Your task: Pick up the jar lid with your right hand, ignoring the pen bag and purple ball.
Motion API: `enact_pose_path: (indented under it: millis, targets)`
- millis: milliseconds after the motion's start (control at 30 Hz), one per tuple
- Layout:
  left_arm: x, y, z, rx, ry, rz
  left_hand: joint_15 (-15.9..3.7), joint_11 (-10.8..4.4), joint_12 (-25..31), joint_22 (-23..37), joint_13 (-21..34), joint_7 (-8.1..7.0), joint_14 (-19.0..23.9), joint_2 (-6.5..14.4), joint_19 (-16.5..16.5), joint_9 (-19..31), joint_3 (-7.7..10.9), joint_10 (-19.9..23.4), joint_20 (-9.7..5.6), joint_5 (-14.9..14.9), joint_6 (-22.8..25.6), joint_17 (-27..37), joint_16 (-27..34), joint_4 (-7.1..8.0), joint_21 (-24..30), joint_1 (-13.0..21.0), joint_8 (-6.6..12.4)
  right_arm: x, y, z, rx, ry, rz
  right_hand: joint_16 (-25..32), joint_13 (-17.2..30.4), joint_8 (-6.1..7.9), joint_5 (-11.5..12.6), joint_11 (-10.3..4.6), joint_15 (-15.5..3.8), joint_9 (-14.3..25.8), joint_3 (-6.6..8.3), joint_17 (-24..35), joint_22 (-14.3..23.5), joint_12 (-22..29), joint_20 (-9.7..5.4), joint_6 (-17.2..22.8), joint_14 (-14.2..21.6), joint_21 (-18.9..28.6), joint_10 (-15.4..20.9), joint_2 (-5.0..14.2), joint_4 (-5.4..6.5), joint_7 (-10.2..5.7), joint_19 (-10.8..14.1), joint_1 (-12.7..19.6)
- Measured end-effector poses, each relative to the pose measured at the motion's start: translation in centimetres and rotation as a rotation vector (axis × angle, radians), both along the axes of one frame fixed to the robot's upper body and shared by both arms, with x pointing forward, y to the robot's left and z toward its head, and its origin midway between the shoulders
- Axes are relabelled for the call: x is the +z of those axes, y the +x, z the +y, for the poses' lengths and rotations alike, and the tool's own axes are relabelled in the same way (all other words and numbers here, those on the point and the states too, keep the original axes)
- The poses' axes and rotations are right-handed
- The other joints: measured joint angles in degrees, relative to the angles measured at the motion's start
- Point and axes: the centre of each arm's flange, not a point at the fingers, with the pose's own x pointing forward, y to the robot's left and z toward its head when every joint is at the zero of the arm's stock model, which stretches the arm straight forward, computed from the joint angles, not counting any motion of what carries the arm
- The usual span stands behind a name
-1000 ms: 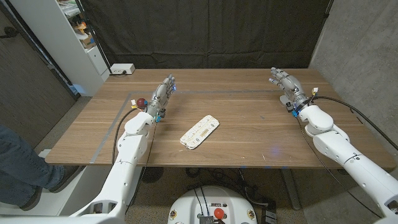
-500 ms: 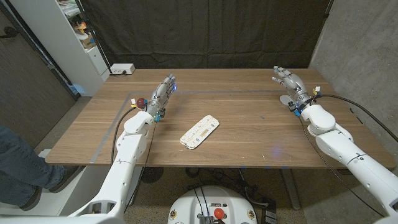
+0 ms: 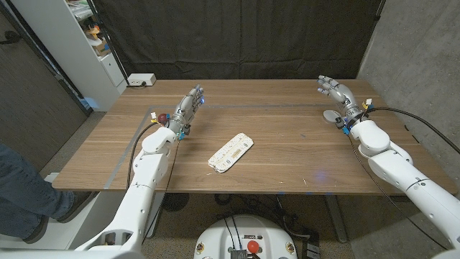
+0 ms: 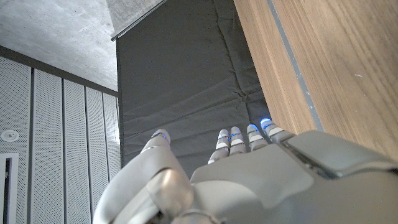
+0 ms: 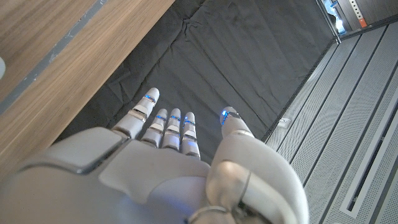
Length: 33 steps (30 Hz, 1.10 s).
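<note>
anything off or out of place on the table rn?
Nothing spilled or damaged. The pen bag lies askew mid-table. The purple ball sits tucked beside the left hand; the jar lid is half hidden by the right hand.

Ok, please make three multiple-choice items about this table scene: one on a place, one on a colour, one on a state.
1. Where does the pen bag lie?
A. Near the middle of the table
B. Under the right hand
C. On the shelf

2. What colour is the jar lid?
A. Red
B. Grey
C. Green

3. In what state is the right hand?
A. It holds the pen bag
B. It is a closed fist
C. It is open, fingers apart, holding nothing

Answers:
1 A: it lies between the two arms on the wooden table.
2 B: a small grey disc shows beside the right hand.
3 C: its fingers spread, and the lid lies on the wood.
</note>
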Motion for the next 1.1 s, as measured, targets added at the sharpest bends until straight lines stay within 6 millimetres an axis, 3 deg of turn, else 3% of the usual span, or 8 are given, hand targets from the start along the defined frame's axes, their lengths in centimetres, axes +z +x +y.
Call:
enact_pose_path:
  millis: [1100]
  targets:
    - [-0.1,-0.4,0.5,-0.002,0.002,-0.005,-0.20,0.22,0.3,0.0,0.0,-0.31,0.2,0.1,0.3,0.0,-0.06,0.2,0.29,0.0,0.3,0.0,0.0,-0.40,-0.2,-0.1,0.00,1.3,-1.0,-0.5,-0.124,-0.131,-0.036,0.0,0.0,0.00,0.0,0.00,-0.31,0.0,0.00,0.0,0.0,0.0,-0.20,0.0,0.3,0.0,0.0,0.06,0.00,0.00,0.2,0.5]
